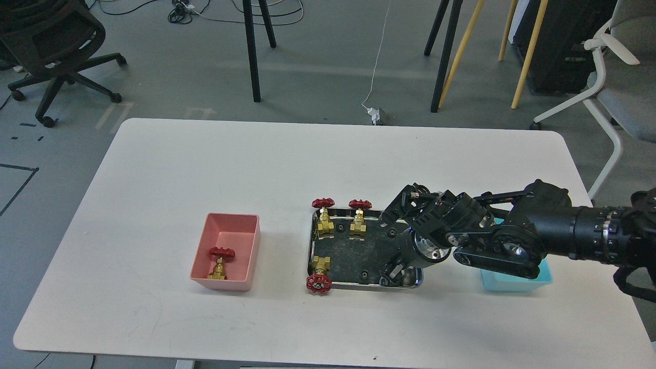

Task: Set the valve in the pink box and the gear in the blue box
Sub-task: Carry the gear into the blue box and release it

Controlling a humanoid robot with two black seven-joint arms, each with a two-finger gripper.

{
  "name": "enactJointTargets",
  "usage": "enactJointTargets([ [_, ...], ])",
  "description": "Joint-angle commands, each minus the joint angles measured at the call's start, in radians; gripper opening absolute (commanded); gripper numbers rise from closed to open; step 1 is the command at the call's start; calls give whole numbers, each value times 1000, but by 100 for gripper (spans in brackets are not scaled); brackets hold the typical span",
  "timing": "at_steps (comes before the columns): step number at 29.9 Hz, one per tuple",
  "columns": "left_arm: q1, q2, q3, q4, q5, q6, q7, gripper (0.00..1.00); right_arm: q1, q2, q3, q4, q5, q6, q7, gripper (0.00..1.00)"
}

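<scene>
A valve (220,261) lies in the pink box (225,233) at the left. Three more valves (324,216) (359,215) (319,274) sit on the steel tray (310,246), the near one with its red wheel over the front rim. Small black round things show on the tray's dark floor. My right gripper (392,271) reaches down into the tray's front-right corner; its fingers are dark and I cannot tell them apart. The blue box (512,283) is mostly hidden under my right arm. My left arm is out of view.
The white table's front edge (307,353) is near. My right forearm (564,236) spans the right side above the blue box. Chairs and stand legs are on the floor beyond the table.
</scene>
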Motion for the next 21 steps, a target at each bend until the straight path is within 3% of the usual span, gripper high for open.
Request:
enactJointTargets([
  [1,-2,0,0,17,0,-4,-6,97,0,0,2,3,0,0,-17,22],
  [10,-3,0,2,18,0,-3,-8,97,6,0,29,8,3,0,-23,12],
  [14,-3,0,5,18,0,-4,-8,97,14,-29,177,-18,20,0,-23,12],
  [17,-2,-3,8,18,3,-4,-6,97,17,-104,265,-17,20,0,-21,12],
  [21,-2,-11,8,17,8,-4,-6,97,43,-308,295,84,57,0,-17,12],
])
